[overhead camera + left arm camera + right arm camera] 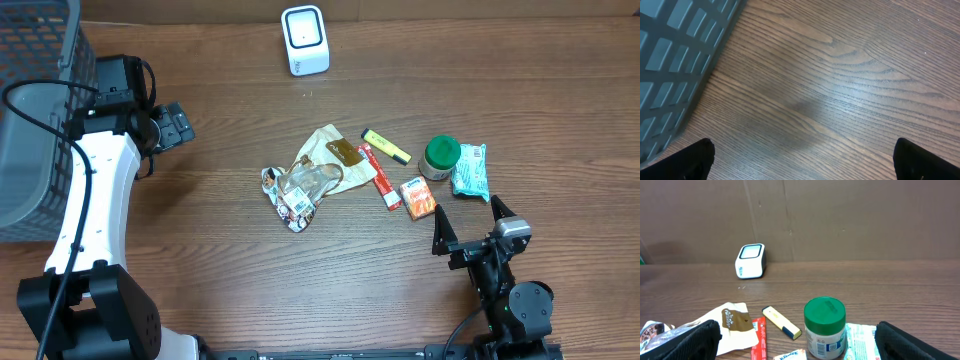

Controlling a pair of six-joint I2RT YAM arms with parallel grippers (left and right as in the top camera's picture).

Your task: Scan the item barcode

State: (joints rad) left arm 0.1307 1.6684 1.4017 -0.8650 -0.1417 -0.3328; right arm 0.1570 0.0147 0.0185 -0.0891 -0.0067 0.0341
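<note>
Scanner is white with a pale, dark-framed window and stands alone at the far edge of the table, well apart from the items.

Grey mesh basket occupies the left corner. Left gripper hovers just beside it over bare wood, fingers spread wide, nothing between them.

Items cluster mid-table, right of centre:
- tan pouch, creased, flat on the wood
- crumpled clear wrapper, touching the pouch's near-left edge
- teal tissue pack, furthest right
- green-lidded jar, upright, just beside the tissue pack
- red stick packet, along the pouch's right edge
- yellow tube, between pouch and jar
- orange packet, nearest the right arm

Right gripper sits near the table's front edge — fingers fully apart, empty, pointed at the jar.
</note>
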